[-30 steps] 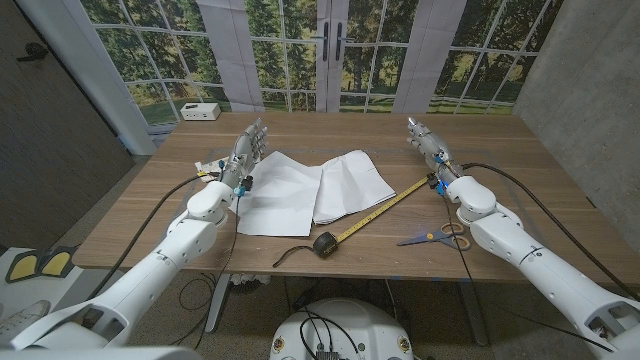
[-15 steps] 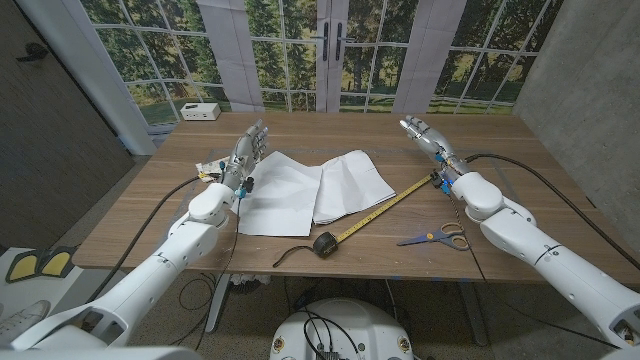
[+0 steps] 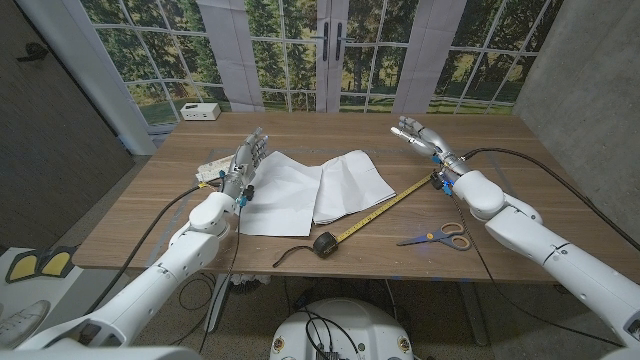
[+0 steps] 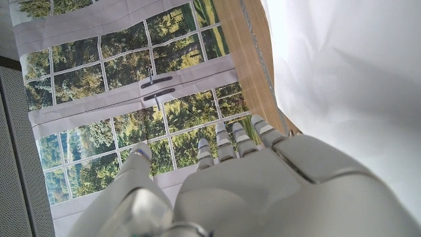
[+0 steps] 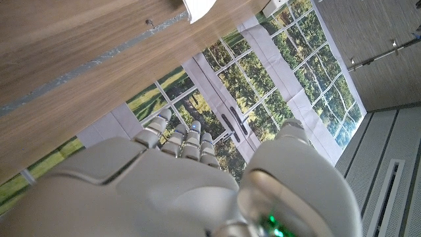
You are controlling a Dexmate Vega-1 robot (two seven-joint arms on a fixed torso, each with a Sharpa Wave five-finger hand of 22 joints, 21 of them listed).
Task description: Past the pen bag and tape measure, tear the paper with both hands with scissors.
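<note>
We take the tape measure [image 3: 325, 242] as our landmark; it lies at the near table [image 3: 520, 150] edge, its yellow blade running up toward the right arm. The scissors [image 3: 437, 238] lie to its right, near the same edge. Just beyond it lies the white paper [image 3: 310, 188], in overlapping sheets. Our left hand [image 3: 246, 158] stands at the paper's left edge, fingers spread, holding nothing. Farther right, our right hand [image 3: 416, 133] hovers beyond the blade's end, fingers apart, empty.
</note>
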